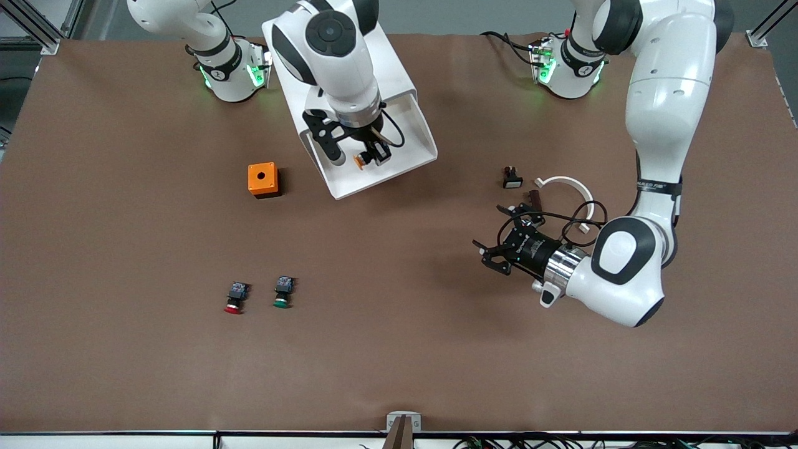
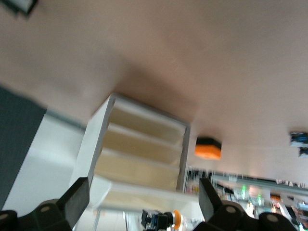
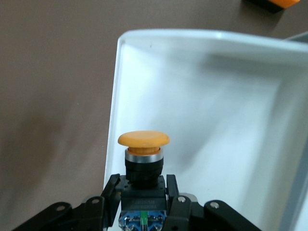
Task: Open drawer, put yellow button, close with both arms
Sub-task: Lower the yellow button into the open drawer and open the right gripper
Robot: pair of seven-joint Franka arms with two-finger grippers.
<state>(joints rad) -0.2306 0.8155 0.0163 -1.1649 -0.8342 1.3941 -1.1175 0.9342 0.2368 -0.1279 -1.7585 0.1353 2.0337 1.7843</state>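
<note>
The drawer (image 1: pixel 419 138), a shallow white tray, stands pulled out of the white cabinet (image 1: pixel 391 57). Over it, near its rim, my right gripper (image 1: pixel 372 154) is shut on the yellow button (image 1: pixel 360 161). In the right wrist view the fingers (image 3: pixel 111 186) clamp the button's black body, with its yellow cap (image 3: pixel 143 139) pointing away over the white drawer floor (image 3: pixel 216 101). My left gripper (image 1: pixel 494 255) hangs open and holds nothing, high over the table toward the left arm's end. It faces the cabinet's beige drawer fronts (image 2: pixel 139 144); the held button (image 2: pixel 166 220) shows between its fingers (image 2: pixel 74 199), farther off.
A small orange box (image 1: pixel 262 179) with a round hole sits beside the drawer toward the right arm's end. A red-capped button (image 1: pixel 235 297) and a green-capped one (image 1: pixel 283 292) lie nearer the front camera. A small black part (image 1: pixel 512 178) and a white ring piece (image 1: pixel 570 186) lie by the left arm.
</note>
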